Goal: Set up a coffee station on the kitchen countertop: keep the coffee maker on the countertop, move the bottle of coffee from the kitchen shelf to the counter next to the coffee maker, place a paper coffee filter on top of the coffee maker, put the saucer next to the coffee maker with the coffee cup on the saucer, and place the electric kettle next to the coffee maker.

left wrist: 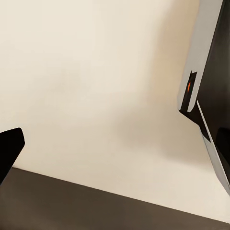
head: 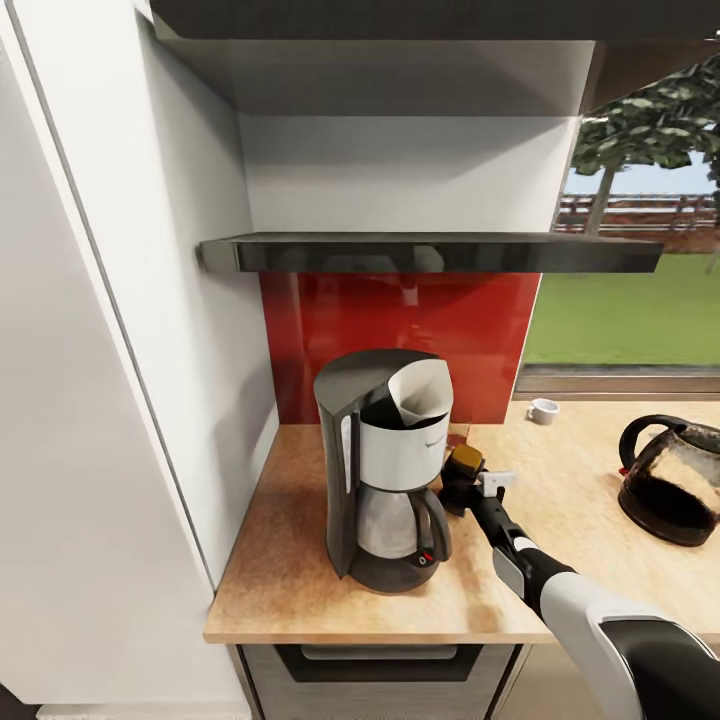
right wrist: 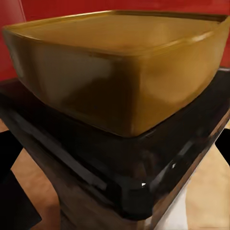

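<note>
The black and silver coffee maker (head: 385, 480) stands on the wooden countertop (head: 290, 560), with a white paper coffee filter (head: 420, 395) sitting in its top. Just to its right, my right gripper (head: 468, 485) is shut on the bottle of coffee (head: 466, 460), a dark jar with a gold lid (right wrist: 124, 72). In the right wrist view the jar sits between the dark fingers (right wrist: 14, 191). A small white coffee cup (head: 543, 410) stands at the back of the counter. The dark electric kettle (head: 672, 480) stands at the right. My left gripper (left wrist: 115, 148) is open against a pale surface.
A dark shelf (head: 430, 252) runs above the red backsplash (head: 400, 320). A tall white cabinet (head: 110, 350) walls off the counter's left side. A window (head: 630, 290) opens on grass at the right. The jar and my right gripper are between the coffee maker and the kettle.
</note>
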Robot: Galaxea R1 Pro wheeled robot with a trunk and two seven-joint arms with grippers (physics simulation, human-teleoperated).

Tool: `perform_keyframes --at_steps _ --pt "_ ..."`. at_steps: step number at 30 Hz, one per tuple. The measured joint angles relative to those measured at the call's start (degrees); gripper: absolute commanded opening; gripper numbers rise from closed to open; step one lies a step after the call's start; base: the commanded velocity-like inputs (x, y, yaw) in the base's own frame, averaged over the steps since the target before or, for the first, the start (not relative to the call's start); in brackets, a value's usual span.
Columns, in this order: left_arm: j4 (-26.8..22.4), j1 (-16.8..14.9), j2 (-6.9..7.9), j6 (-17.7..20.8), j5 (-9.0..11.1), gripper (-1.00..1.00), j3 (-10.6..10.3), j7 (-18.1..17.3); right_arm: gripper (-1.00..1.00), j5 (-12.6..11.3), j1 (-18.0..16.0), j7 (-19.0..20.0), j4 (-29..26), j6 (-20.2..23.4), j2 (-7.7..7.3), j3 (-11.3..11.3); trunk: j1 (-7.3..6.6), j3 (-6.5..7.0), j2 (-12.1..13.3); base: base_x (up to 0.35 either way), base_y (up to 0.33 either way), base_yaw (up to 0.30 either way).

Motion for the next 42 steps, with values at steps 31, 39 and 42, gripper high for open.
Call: perform_keyframes --at_steps 31,39,42 --pt "0.0 0.0 0.12 0.0 0.1 1.00 0.0 0.0 1.00 0.1 0.2 0.0 1.4 0.0 0.35 0.1 0.00 0.00 0.0 0.000 -0.034 0.000" --pt "0.0 0.0 0.12 0.0 0.0 1.00 0.0 0.0 1.00 0.1 0.3 0.0 1.4 0.0 0.35 0.1 0.44 -0.36 -0.8 0.000 0.000 0.000" --pt "-0.1 0.0 0.17 0.0 0.1 1.00 0.0 0.0 1.00 0.1 0.3 0.0 1.4 0.0 0.35 0.1 0.66 -0.54 -1.2 0.000 0.000 0.000"
